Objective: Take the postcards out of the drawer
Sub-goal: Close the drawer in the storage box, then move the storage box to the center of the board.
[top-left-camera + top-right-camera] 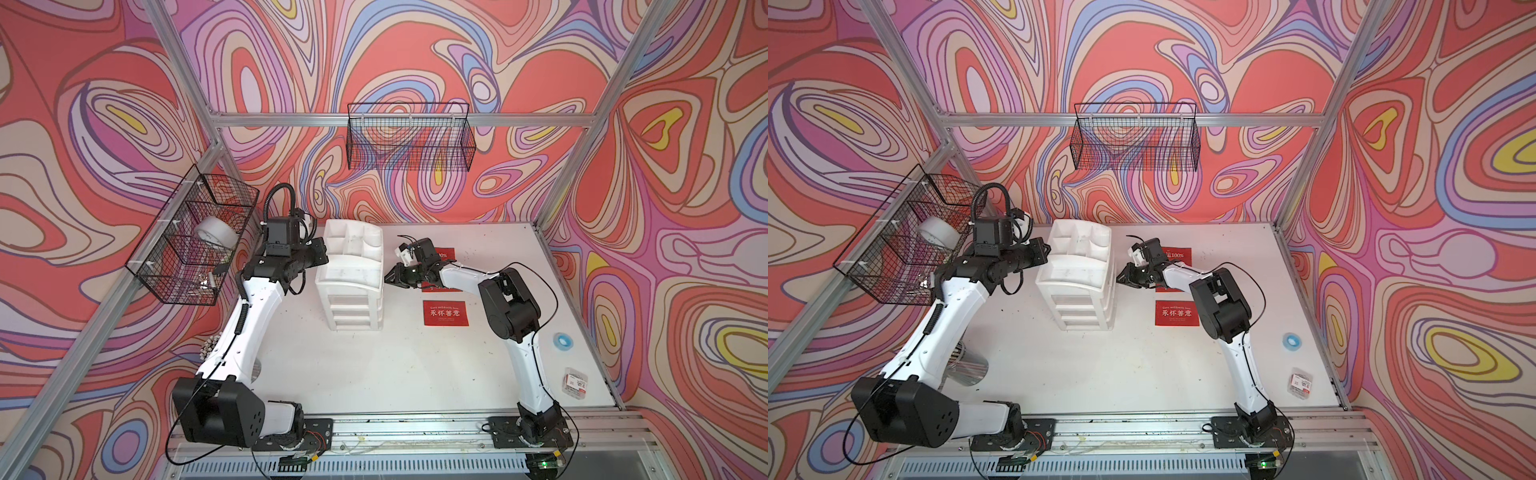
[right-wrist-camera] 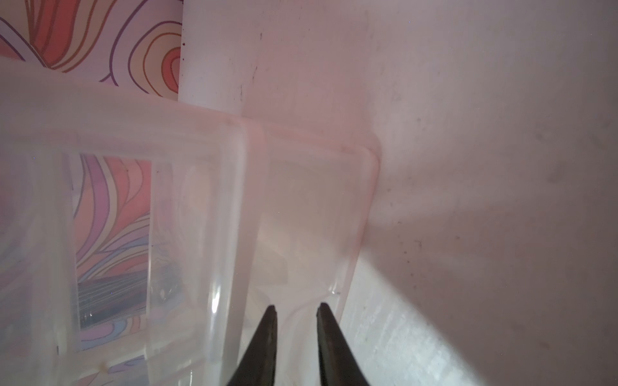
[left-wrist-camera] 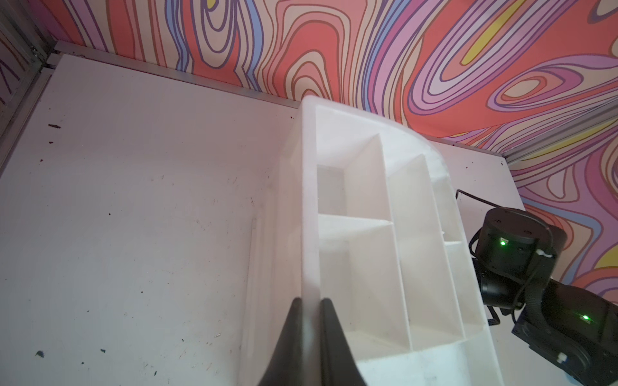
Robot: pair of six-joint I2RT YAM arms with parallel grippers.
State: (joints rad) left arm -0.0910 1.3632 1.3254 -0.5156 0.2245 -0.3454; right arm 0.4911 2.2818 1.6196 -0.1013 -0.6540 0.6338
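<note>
Both top views show three red postcards [image 1: 445,312] lying flat on the white surface [image 1: 374,374], just right of the white organizer [image 1: 353,249]. The nearest card is in full view; the two behind it are partly covered by the right arm. Only the left wrist view shows the left hand [image 3: 311,302] clearly: its fingers [image 3: 296,334] are clamped on the rim of the organizer's side wall. Only the right wrist view shows the drawer [image 2: 301,207] close up, a clear tray. There the right hand [image 2: 296,307] points at the drawer with its fingers apart. Which of the stacked trays this is, I cannot tell.
</note>
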